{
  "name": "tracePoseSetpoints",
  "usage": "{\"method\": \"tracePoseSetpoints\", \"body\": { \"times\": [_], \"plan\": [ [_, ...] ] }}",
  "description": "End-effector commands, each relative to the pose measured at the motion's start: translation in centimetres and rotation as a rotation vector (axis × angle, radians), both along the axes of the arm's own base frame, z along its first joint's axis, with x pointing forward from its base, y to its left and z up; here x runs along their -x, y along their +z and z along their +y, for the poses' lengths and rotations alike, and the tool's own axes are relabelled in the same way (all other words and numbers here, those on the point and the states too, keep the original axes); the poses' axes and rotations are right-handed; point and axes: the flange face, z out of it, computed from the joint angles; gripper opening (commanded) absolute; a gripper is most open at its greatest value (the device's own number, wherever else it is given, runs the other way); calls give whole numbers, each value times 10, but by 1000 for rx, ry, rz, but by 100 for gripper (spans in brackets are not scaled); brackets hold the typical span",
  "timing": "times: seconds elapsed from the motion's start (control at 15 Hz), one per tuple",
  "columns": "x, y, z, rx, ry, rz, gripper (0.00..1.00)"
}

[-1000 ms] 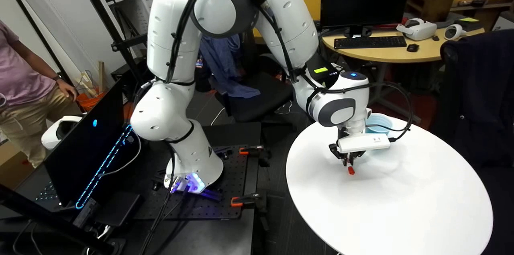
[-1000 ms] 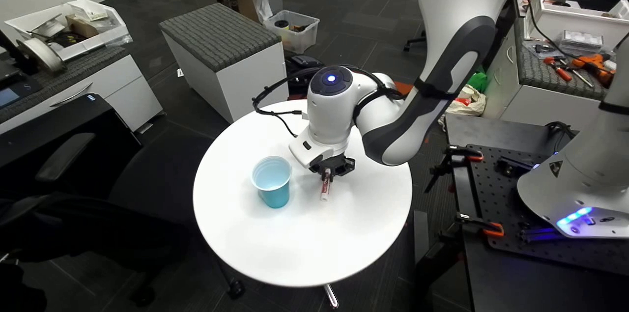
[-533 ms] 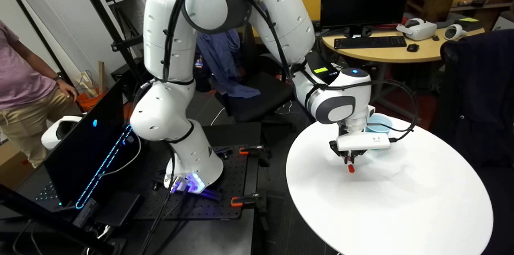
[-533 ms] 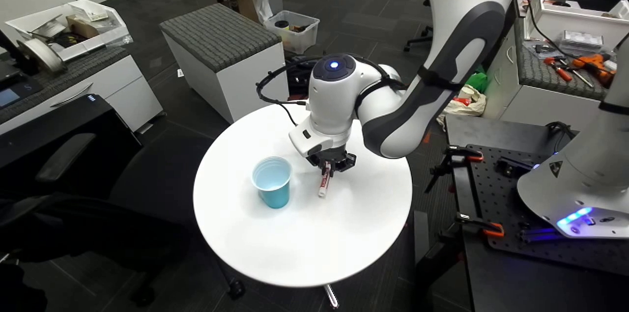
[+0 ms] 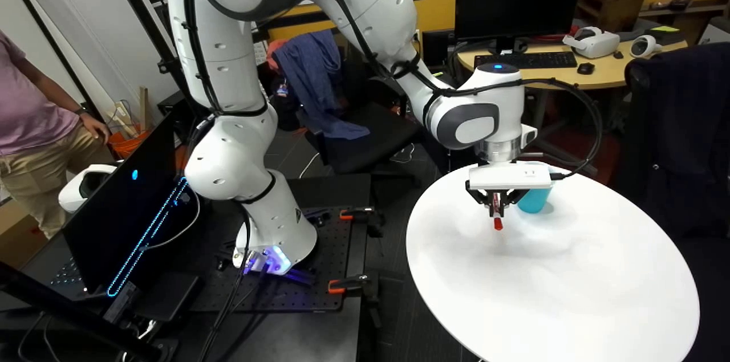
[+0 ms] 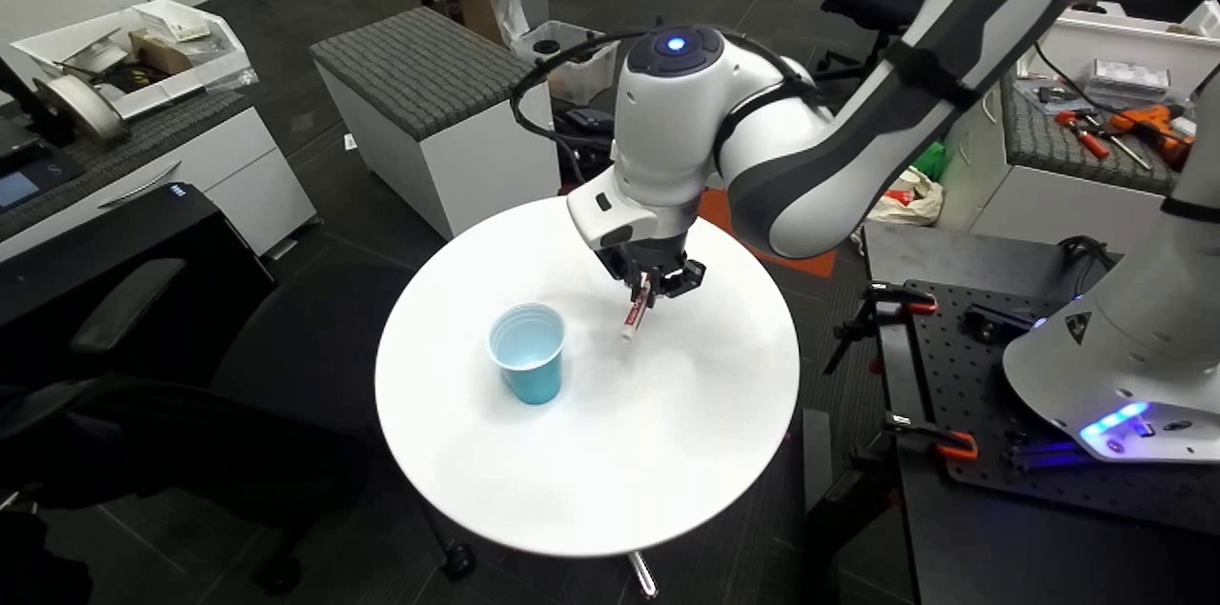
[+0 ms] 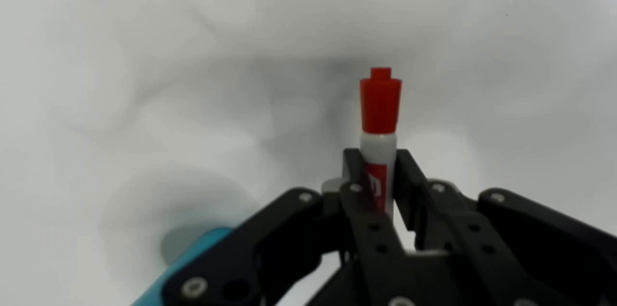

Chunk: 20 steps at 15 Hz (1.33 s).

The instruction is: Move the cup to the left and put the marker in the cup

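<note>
One cup (image 6: 527,352): upright on the table (image 6: 581,491), mouth up; in an exterior view the jaws hang to its right and slightly beyond.
Cup to marker (image 6: 636,312): this gap looks decisive; presumably the marker must cross to the cup's mouth and tip steeper. Whether it clears the rim I cannot tell.
Marker: right of the cup, apart, above the table; long axis seems nearer level than upright, whitish end cupward.
Jaws: right of the cup, narrow, pinching the marker's barrel.
Arm (image 6: 829,167): farther right of the cup, bent, wrist pointing down.
</note>
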Motion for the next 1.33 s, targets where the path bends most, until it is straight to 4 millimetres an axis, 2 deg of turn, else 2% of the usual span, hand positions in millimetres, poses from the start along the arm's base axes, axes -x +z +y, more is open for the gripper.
{"method": "tracePoseSetpoints", "body": {
  "times": [0.0,0.33,0.73,0.93,1.27],
  "plan": [
    [10,44,5,56,-67,-31,5],
    [-5,75,27,216,-135,-64,5],
    [-28,90,68,378,-147,-83,5],
    [-41,89,82,458,-139,-76,5],
    [-65,70,96,629,-75,-16,5]
  ]
}}
